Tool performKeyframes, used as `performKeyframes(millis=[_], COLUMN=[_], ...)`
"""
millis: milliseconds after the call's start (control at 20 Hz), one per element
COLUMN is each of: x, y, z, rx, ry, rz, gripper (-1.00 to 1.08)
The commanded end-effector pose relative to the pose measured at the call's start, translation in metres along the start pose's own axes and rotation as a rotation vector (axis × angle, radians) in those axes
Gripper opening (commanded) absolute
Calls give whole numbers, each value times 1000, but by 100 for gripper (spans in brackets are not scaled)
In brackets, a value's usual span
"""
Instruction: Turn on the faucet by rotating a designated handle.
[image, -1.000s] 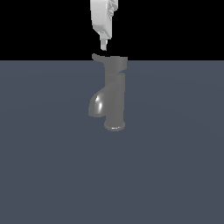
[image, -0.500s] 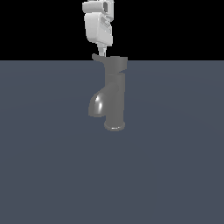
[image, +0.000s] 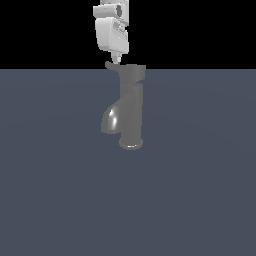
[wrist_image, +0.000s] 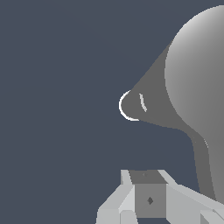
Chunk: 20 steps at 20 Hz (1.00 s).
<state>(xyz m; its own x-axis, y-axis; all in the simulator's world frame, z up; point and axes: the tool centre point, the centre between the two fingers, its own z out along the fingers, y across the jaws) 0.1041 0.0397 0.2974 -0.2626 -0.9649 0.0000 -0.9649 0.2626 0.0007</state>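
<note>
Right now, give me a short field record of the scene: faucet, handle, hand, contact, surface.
faucet: dark grey glossy metal tap, upright column on a round base, curved spout toward the exterior view's left
handle: short flat grey lever on the column's cap, tip toward the exterior view's left
hand: white hand above the lever, fingers pointing down at its tip
contact: fingertip appears at the lever tip; touching not certain
hand state: cannot tell open or shut
surface: flat grey-blue floor

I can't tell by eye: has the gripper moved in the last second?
Yes. The gripper has shifted slightly and now stands above the handle of the faucet, which stayed put.
</note>
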Motion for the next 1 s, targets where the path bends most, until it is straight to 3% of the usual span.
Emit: performKeyframes(millis=[0,950], x=[-2,-16], y=[4,56], z=[0,0], rx=[0,1], ry=[0,0], rz=[-1,0], gripper=[-100,-100])
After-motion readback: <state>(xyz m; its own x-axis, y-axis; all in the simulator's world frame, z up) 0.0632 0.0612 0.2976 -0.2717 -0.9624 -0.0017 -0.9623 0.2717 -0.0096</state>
